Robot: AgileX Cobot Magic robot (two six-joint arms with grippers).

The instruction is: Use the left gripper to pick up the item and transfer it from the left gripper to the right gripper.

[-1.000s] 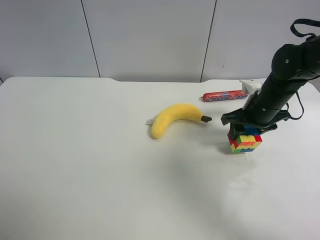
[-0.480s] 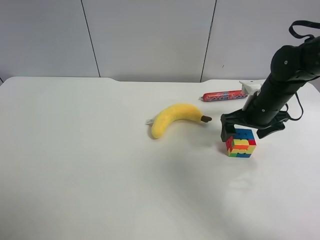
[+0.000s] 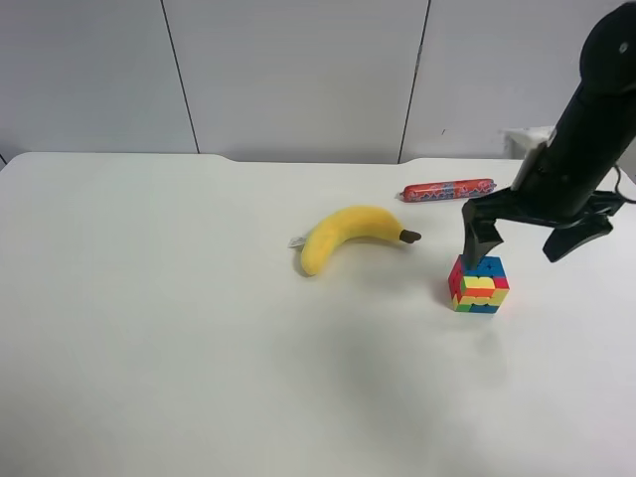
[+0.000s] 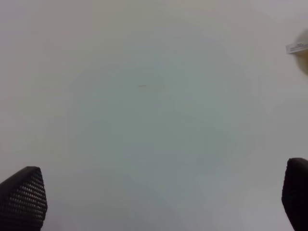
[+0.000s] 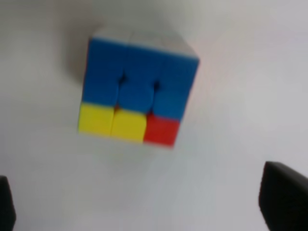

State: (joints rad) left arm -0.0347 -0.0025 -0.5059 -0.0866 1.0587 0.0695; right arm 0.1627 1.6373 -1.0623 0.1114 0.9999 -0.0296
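Above the cube (image 3: 478,284), right end effector (image 3: 525,237) spread.

A yellow plush banana (image 3: 348,237) lies near the middle of the white table (image 3: 149,318), curved, with its dark brown tip (image 3: 409,237) pointing toward three o'clock and a small white tag (image 3: 296,241) at its nine o'clock end; in the left wrist view only a sliver of that tag (image 4: 297,46) and a bit of yellow show at the frame's edge. At about one o'clock from the banana, well apart from it and nearer the table's far edge, lies a thin red sausage stick (image 3: 445,190), stretched almost straight across. Behind the table stands a pale grey panelled wall (image 3: 298,79) with dark seams between the panels.
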